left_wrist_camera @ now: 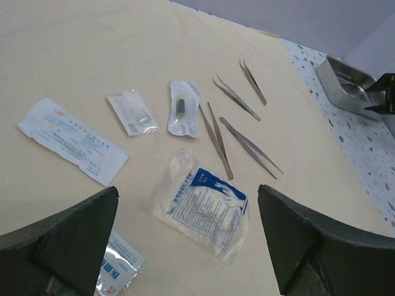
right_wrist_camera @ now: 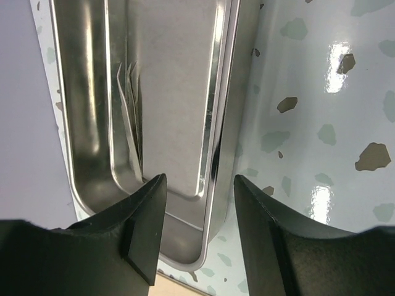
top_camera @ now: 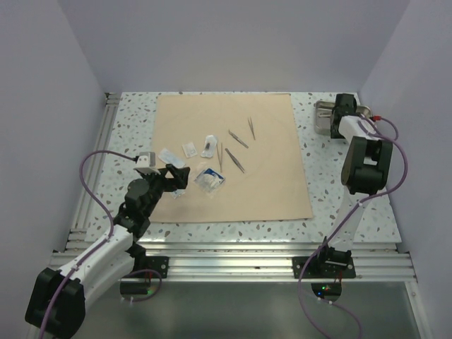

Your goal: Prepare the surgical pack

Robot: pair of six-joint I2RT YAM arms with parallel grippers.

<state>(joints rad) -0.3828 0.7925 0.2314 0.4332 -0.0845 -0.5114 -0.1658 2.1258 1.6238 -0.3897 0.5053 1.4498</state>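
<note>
Barely started: tools and sachets loose on wrap; left claw gaping, right claw parted astride the tray rim.

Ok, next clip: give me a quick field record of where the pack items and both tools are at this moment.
wrap sheet: spread flat on the speckled table
steel tools: four, loose on the sheet, right of the sachets in the top view
sachets: five, loose on the sheet
steel tray: on bare table beyond the sheet's far right corner
left tool: open, hovering over the sachets, holding nothing
right tool: open, one finger either side of the tray's rim, not clamped
</note>
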